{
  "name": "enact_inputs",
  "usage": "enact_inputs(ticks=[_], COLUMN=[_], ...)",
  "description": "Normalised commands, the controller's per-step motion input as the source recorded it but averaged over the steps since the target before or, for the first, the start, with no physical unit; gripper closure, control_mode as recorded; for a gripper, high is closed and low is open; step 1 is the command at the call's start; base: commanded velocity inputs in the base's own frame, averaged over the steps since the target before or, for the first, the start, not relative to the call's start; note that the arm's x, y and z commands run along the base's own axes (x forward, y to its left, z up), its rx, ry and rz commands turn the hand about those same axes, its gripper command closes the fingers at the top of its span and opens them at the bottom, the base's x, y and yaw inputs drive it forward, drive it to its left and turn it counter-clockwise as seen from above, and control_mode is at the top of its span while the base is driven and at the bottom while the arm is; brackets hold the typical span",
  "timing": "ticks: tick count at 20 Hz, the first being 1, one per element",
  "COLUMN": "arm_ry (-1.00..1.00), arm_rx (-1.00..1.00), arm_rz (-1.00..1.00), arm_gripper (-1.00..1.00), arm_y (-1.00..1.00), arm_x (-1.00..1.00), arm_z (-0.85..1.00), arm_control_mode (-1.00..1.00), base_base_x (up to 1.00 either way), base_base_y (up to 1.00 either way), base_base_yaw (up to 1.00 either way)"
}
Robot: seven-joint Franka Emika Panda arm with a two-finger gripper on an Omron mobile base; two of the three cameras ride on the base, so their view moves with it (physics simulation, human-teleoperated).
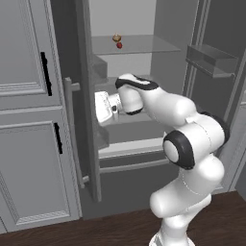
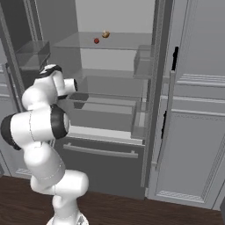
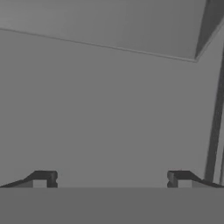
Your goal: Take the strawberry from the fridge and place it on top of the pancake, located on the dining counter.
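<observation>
There's the strawberry (image 1: 119,45), a tiny red dot sitting on the upper glass shelf (image 1: 144,45) inside the fridge (image 1: 139,110), toward the front of the shelf. Just beside it, a touch deeper and apart from it, sits a small tan-brown item (image 1: 116,37). From the right base view the same pair shows up, strawberry (image 2: 96,41) to the left and the tan-brown item (image 2: 105,34) to its right.

Both fridge doors stand wide open; the left door (image 1: 86,110) shows its inner bins, and the right door carries a clear door bin (image 1: 211,58) high up. Lower glass shelves and the bottom drawer (image 2: 101,165) with its long bar handle sit below.

The arm is folded in front of the fridge, the hand turned toward the left door, well below the strawberry's shelf. In the hand view the gripper (image 3: 111,178) has its two dark tips spread wide apart with nothing between them, facing a plain grey surface up close.

Light-grey panelled cabinets (image 1: 29,120) with black handles flank the fridge, over a dark wood floor (image 2: 132,211).
</observation>
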Motion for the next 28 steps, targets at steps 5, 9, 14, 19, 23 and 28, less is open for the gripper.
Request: enact_inputs(ticks=[5, 9, 14, 19, 23, 28], arm_ry=[0.0, 0.0, -0.02, -0.04, -0.03, 0.0], arm_rx=[0.0, 0.0, 0.0, 0.0, 0.01, 0.08], arm_rz=[-0.01, 0.0, 0.0, 0.0, -0.04, -0.05], arm_gripper=[-1.0, -1.0, -1.0, -1.0, -1.0, -1.0], arm_y=[0.38, 0.54, 0.51, 0.17, -0.31, -0.82], arm_x=[0.0, 0.0, 0.0, 0.0, 0.0, 0.0], arm_z=[0.0, -0.01, 0.0, 0.0, 0.0, 0.01], arm_control_mode=[-1.0, -1.0, -1.0, -1.0, -1.0, -1.0], base_base_x=[0.0, 0.0, 0.0, 0.0, 0.0, 0.0], base_base_y=[0.0, 0.0, 0.0, 0.0, 0.0, 0.0], base_base_yaw=[0.0, 0.0, 0.0, 0.0, 0.0, 0.0])
